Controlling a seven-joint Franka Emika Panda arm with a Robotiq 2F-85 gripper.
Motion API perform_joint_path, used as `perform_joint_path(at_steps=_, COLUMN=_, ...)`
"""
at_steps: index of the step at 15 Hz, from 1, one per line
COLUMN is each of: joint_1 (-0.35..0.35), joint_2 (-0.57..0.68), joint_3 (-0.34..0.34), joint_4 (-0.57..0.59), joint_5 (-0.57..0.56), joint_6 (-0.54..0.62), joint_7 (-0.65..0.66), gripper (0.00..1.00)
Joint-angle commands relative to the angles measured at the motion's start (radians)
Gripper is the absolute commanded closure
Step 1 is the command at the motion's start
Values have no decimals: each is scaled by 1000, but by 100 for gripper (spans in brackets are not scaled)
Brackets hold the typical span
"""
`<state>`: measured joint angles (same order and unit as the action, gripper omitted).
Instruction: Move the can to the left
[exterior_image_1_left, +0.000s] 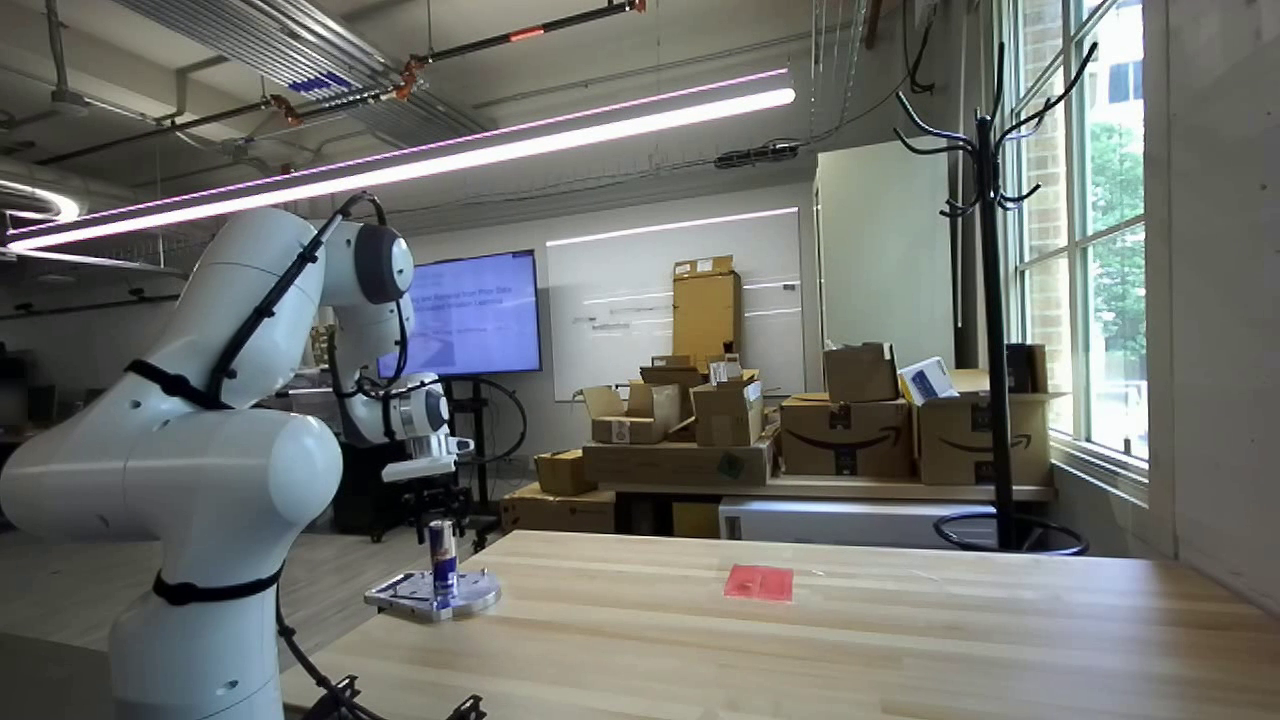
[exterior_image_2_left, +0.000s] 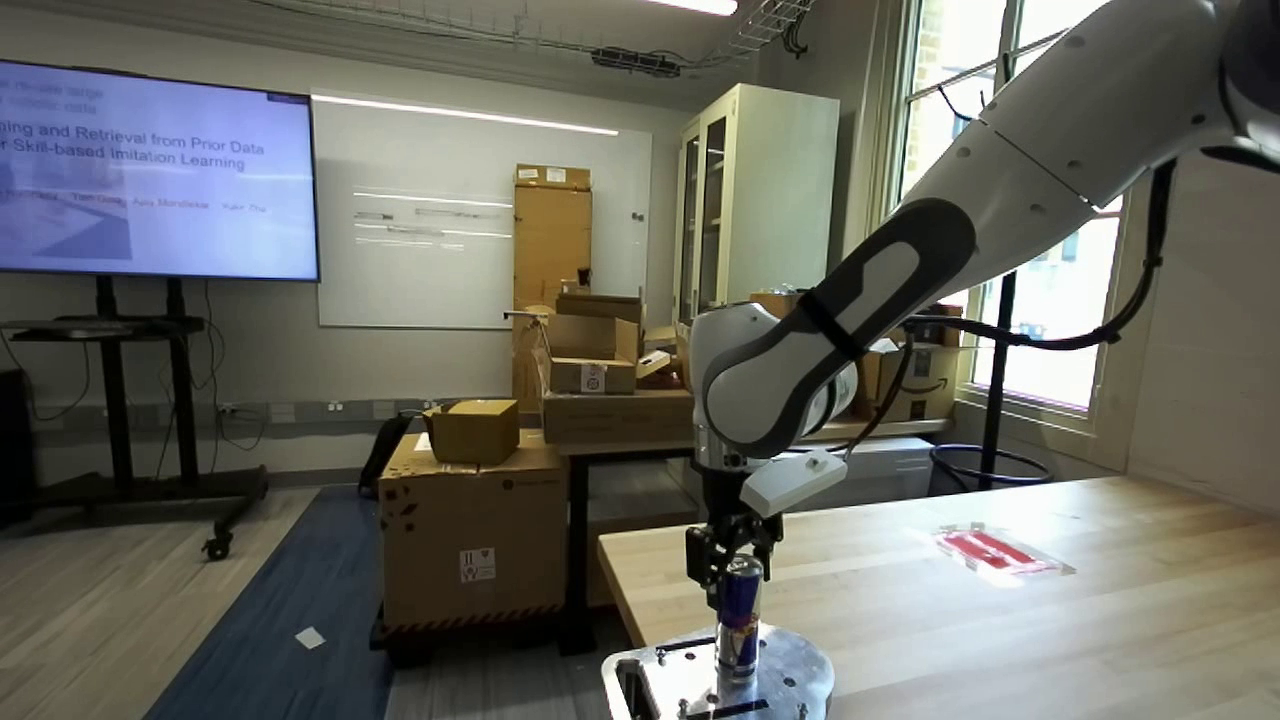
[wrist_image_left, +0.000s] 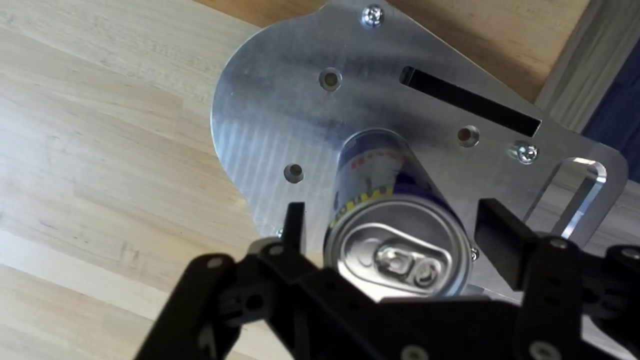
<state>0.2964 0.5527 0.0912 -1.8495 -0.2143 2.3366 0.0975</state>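
Blue can (exterior_image_2_left: 739, 620) on plate (wrist_image_left: 265, 100) — end effector (wrist_image_left: 392, 235) astride

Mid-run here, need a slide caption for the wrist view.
Open black fingers flank an upright, slim blue-and-silver metal can on a flat silver metal plate.

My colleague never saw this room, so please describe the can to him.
Find the wooden table, then the silvery metal plate at its edge. On that plate stands the can, a slim upright cylinder, dark blue and silvery. Unlike the flat red piece, it is tall.
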Motion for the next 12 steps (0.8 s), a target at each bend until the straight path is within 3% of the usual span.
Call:
perform_joint_path(at_steps=1, joint_1=9, joint_2=-37, joint_3=-6, joint_4=-8, joint_5=-11, joint_6=-52, joint_7=27, gripper=0)
perform_joint_path(at_steps=8, joint_1=-16, joint_2=-247, joint_3=2, joint_4=-117, joint_5=-2, joint_6=-69, joint_7=24, gripper=0)
perform_joint_path(at_steps=12, joint_1=-84, joint_2=-395, joint_3=-22, joint_4=-206, joint_5=14, joint_6=-81, joint_7=6, gripper=0)
